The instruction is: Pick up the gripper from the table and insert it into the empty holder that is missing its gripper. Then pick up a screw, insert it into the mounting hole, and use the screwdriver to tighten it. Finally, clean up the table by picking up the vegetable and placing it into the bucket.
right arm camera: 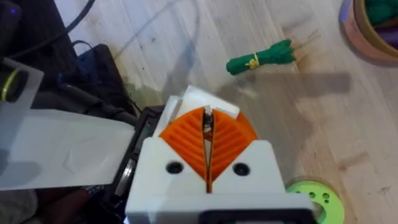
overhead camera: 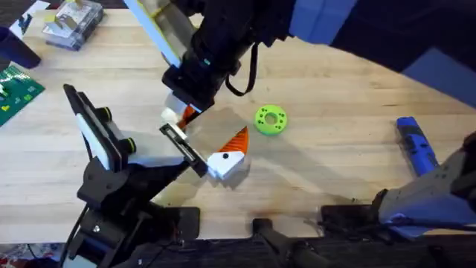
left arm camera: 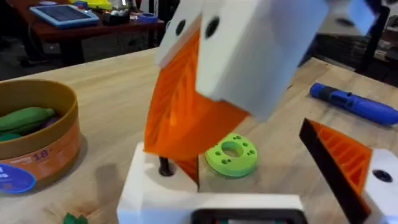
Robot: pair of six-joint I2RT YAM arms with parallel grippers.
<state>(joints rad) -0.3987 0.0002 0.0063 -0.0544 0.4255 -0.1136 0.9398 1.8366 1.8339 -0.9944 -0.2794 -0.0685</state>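
Orange pads point(right arm camera: 186, 140) of the right gripper point(right arm camera: 207, 118) are pressed together on a small dark part point(right arm camera: 207, 126). So little of it sticks out that I cannot tell whether it is a screw. This hand hangs over the front-left part of the table point(overhead camera: 335, 171), straight above the gripper point(left arm camera: 149, 199), whose white base sits at the far end of the holder point(overhead camera: 184, 147). The hand's bulk covers most of the orange wedge and the joint, so I cannot tell whether the base is fully home in the slot. At the holder's near end sits the dotted white-and-orange piece point(overhead camera: 227, 160).

The left gripper point(left arm camera: 267, 186) stands wide apart with nothing held, its lower parts cut off by the wrist view's edge.

The green disc point(overhead camera: 270, 120) lies near the table's middle, apart from everything. The screwdriver point(overhead camera: 414, 145) lies toward the right edge, its near end hidden behind the right arm's base. The vegetable point(right arm camera: 261, 57), a green bundle, lies on bare wood near the bucket point(left arm camera: 37, 143), not touching it. The bucket is cut off at the frame and has green items inside.
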